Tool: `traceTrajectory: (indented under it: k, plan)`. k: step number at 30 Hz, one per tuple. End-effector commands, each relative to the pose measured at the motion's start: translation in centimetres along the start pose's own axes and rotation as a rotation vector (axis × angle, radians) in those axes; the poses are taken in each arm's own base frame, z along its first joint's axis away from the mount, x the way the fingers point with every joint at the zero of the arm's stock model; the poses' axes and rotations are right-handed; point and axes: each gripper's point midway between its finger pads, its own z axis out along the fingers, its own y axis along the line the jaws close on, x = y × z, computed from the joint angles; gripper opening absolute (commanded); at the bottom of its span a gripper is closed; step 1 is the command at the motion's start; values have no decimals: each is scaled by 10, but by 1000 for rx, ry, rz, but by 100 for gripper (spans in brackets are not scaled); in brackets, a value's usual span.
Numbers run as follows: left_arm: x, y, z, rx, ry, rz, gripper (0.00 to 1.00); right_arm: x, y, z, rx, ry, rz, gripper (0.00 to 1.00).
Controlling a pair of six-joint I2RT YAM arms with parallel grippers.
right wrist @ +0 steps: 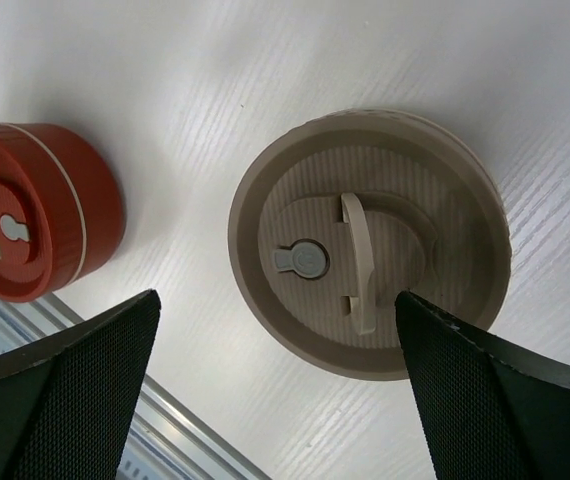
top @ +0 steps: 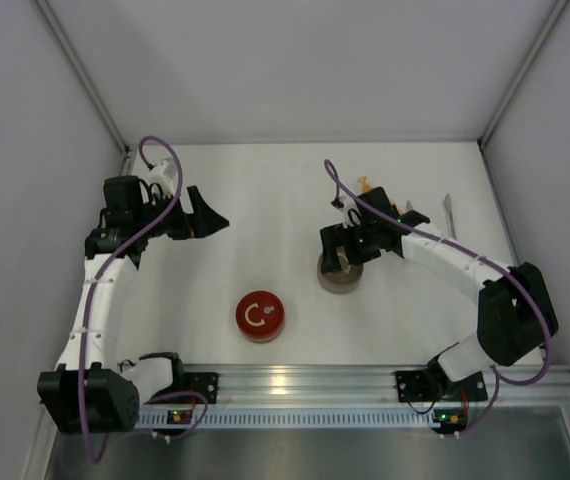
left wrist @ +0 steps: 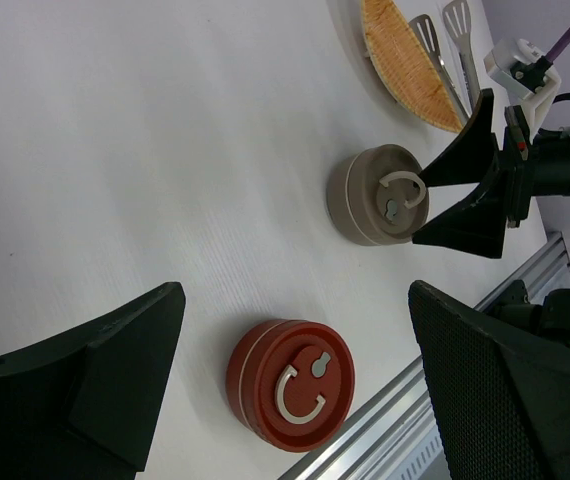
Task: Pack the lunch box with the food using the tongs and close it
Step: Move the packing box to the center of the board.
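Observation:
The lunch box shows as two round lidded tins. The beige tin (top: 341, 278) (right wrist: 370, 240) has its lid on, and the lid's ring handle (right wrist: 357, 262) stands up. My right gripper (top: 337, 256) (right wrist: 277, 305) hangs open just above this tin, holding nothing. The red tin (top: 259, 316) (left wrist: 290, 385) sits lidded near the front rail. My left gripper (top: 213, 212) (left wrist: 293, 325) is open and empty, far left of both tins. The grey tongs (top: 448, 214) (left wrist: 443, 48) lie by the orange dish (left wrist: 402, 58). The food is out of view.
The orange leaf-shaped dish (top: 367, 186) is partly hidden behind the right arm at the back. An aluminium rail (top: 305, 382) runs along the near table edge. White walls close in the table at the left, back and right.

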Motion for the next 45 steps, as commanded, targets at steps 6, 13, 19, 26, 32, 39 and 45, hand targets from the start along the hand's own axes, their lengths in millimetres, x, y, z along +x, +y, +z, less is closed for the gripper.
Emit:
traceTrajectory:
  k: [6, 13, 19, 26, 32, 39, 45]
  plan:
    - [-10, -9, -10, 18, -53, 93, 98, -43, -12, -49, -42, -158, -190, 96]
    - [-7, -7, -8, 16, -39, 89, 98, -40, 9, -61, -132, -128, -297, 63]
    - [-6, -7, -9, 13, -39, 86, 98, -13, 28, -39, -310, 0, -249, 13]
    - [-7, -7, -8, 15, -34, 85, 98, -2, 25, -14, -393, 81, -187, 12]
    - [-4, -2, -2, 19, -15, 62, 98, -6, -13, -3, -437, 86, -26, 25]
    - [-3, 2, 3, 24, -8, 59, 98, -2, -41, -2, -456, 102, 54, 31]
    - [-2, 2, 4, 33, -1, 62, 98, -24, -31, -24, -482, 46, -41, 49]
